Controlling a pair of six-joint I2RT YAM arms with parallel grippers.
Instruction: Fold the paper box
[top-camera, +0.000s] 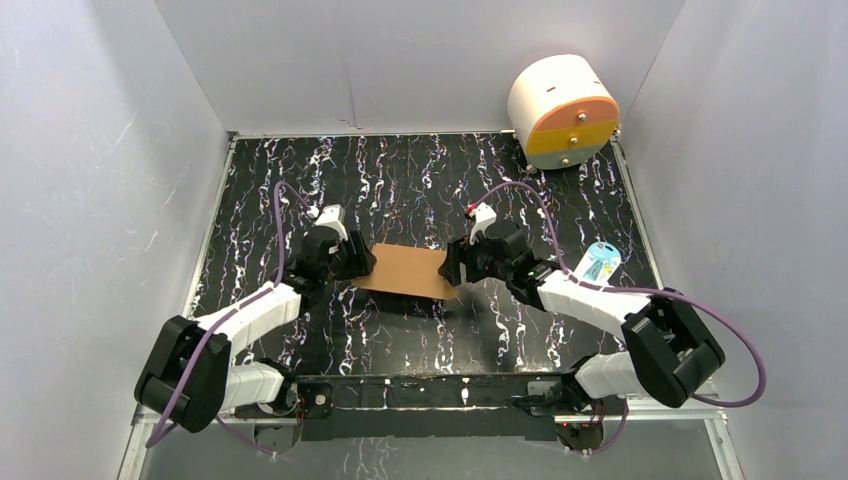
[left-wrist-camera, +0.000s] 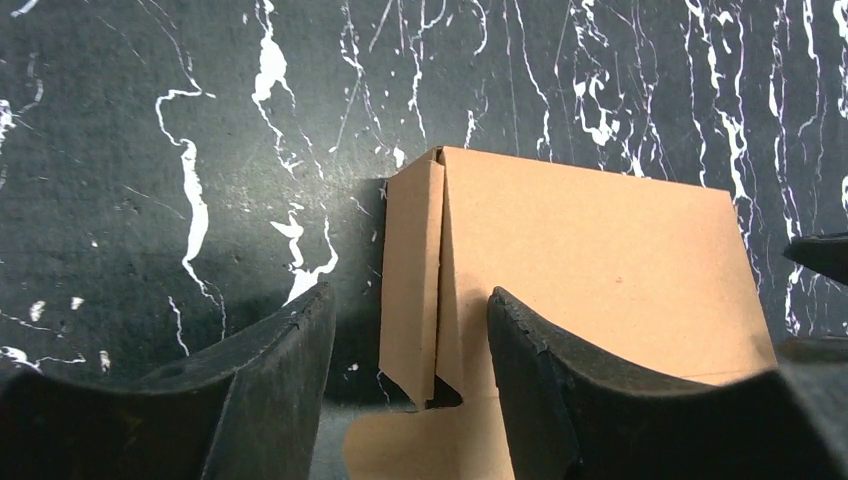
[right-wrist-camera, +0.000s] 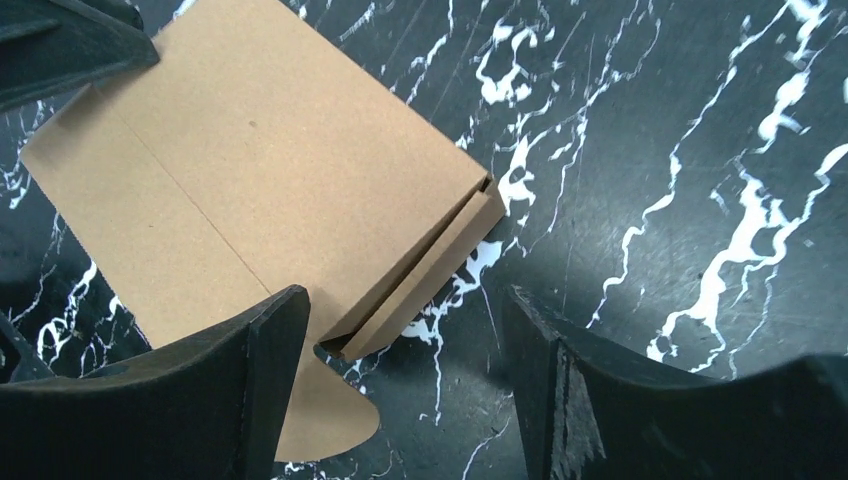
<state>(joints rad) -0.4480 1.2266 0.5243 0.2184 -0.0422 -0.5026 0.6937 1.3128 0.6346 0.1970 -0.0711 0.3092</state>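
The paper box is plain brown cardboard, lying as a low partly folded carton in the middle of the black marbled table. My left gripper is at its left end and my right gripper at its right end. In the left wrist view the box shows a narrow end flap standing between my open fingers, with a rounded tab below. In the right wrist view the box has its end flap partly raised between my open fingers, and a rounded tab sticks out at the bottom.
A white cylinder with an orange-and-yellow face stands at the back right corner. A small blue item lies behind my right arm. Grey walls enclose the table on three sides.
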